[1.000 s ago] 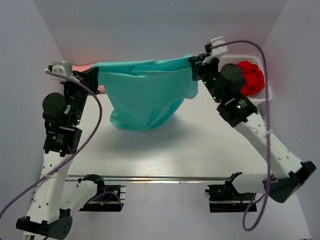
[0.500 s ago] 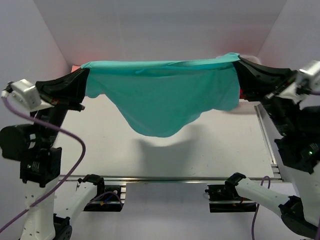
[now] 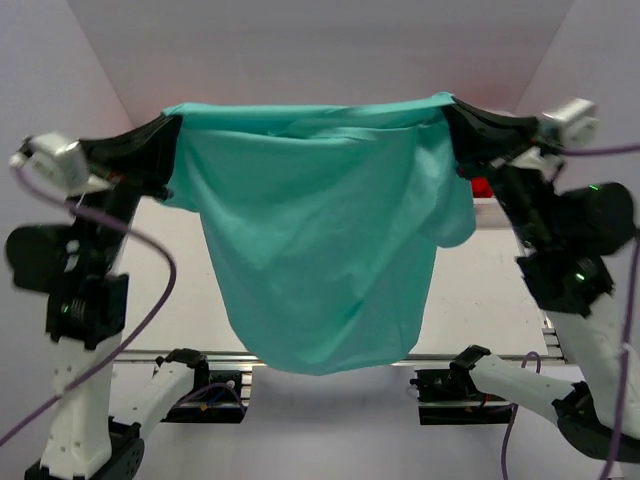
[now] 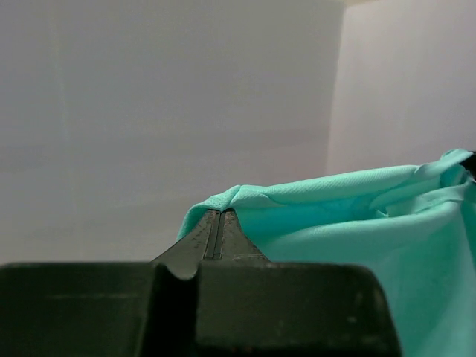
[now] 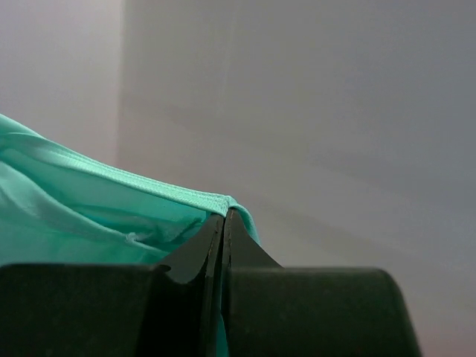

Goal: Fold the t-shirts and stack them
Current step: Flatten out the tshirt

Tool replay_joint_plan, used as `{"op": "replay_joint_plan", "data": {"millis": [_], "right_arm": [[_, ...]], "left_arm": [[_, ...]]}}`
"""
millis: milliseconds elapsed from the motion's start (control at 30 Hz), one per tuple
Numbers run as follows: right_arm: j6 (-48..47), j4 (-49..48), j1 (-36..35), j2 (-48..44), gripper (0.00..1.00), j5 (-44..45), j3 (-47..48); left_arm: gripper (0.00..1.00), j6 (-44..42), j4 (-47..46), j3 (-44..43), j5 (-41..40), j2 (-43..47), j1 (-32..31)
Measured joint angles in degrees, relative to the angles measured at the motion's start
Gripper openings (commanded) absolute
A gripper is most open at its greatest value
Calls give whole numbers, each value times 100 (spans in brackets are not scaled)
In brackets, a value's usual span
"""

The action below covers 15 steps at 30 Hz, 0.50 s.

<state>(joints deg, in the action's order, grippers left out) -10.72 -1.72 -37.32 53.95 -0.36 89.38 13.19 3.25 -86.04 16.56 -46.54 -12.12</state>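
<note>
The teal t-shirt (image 3: 320,230) hangs stretched between both grippers, high above the table, its lower edge near the front rail. My left gripper (image 3: 172,128) is shut on its left top corner, and the cloth wraps over the tips in the left wrist view (image 4: 220,213). My right gripper (image 3: 448,108) is shut on its right top corner, also seen in the right wrist view (image 5: 224,214). A bit of the red t-shirt (image 3: 482,186) shows behind my right arm. The salmon-pink t-shirt is hidden.
The white table (image 3: 480,300) lies below, mostly covered from view by the hanging shirt. The metal front rail (image 3: 480,356) runs along the near edge. White walls close in the back and both sides. The basket is hidden behind my right arm.
Both arms have lifted the teal shirt higher and toward the camera. The cloth has dropped open and now hangs long, where before it was bunched.
</note>
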Motion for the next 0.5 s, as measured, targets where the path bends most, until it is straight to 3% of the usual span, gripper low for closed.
{"op": "replay_joint_plan", "data": {"millis": [167, 333, 367, 400, 433, 467, 500], "right_arm": [[-15, -828, 33, 964, 0, 1375, -894], [407, -986, 254, 2914, 1, 2299, -1370], [549, -909, 317, 3394, 14, 2361, -1362], [697, -796, 374, 3873, 30, 2400, -1309], [831, -645, 437, 4363, 61, 2420, -1209], [914, -455, 485, 4798, 75, 2435, -1102], [1019, -332, 538, 5246, 83, 2439, -957]], "left_arm": [[0, -7, -280, 573, -708, -1119, -11], [1, -11, -446, 874, -1434, -3348, 17], [13, -15, -448, 879, -1528, -3875, 31], [43, -35, -396, 879, -1609, -4404, 35], [53, -59, -291, 848, -1670, -4909, 39], [60, -57, -133, 750, -1720, -5383, 48], [90, -61, 33, 632, -1757, -5783, 55]]}}
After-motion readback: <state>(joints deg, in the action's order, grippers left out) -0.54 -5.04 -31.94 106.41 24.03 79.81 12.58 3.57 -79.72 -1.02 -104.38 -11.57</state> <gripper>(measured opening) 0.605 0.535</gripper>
